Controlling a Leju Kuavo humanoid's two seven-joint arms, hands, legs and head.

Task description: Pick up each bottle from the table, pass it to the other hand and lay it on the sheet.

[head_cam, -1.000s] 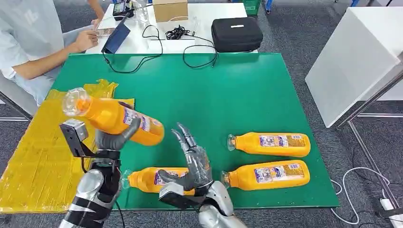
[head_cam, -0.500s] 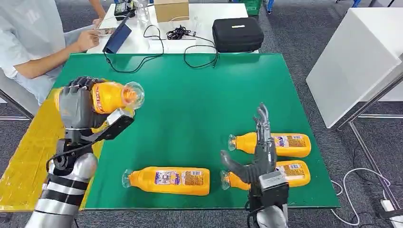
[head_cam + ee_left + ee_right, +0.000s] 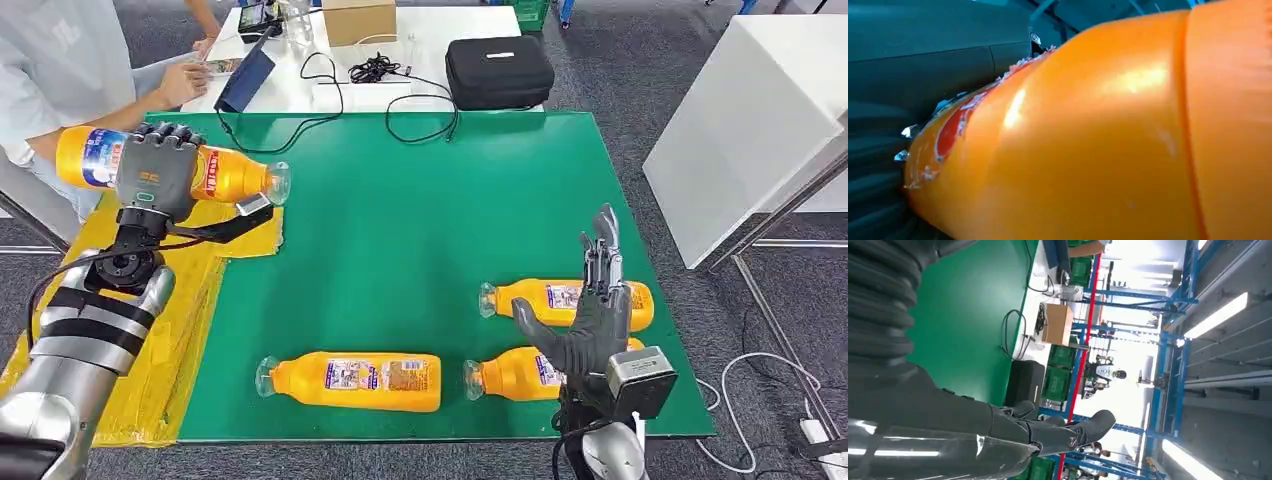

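My left hand (image 3: 155, 178) grips an orange bottle (image 3: 222, 174) held level above the crinkled yellow sheet (image 3: 180, 320) at the table's left edge, its clear cap end toward the table's middle. The same bottle (image 3: 1098, 135) looms close in the left wrist view. My right hand (image 3: 590, 315) stands upright with fingers spread and nothing in it, in front of two orange bottles (image 3: 545, 297) (image 3: 505, 375) lying at the right. A third bottle (image 3: 350, 380) lies near the front edge. The right hand's fingers (image 3: 1048, 432) show straight in the right wrist view.
The green table (image 3: 420, 200) has free room in its middle and back. A person (image 3: 60, 70) sits at the far left by a white table (image 3: 400, 50) with a black case (image 3: 497, 70), cables and a cardboard box. A white desk stands at right.
My left hand carried the bottle left and outward over the sheet, turning it level. My right hand moved right and now stands over the two right bottles.
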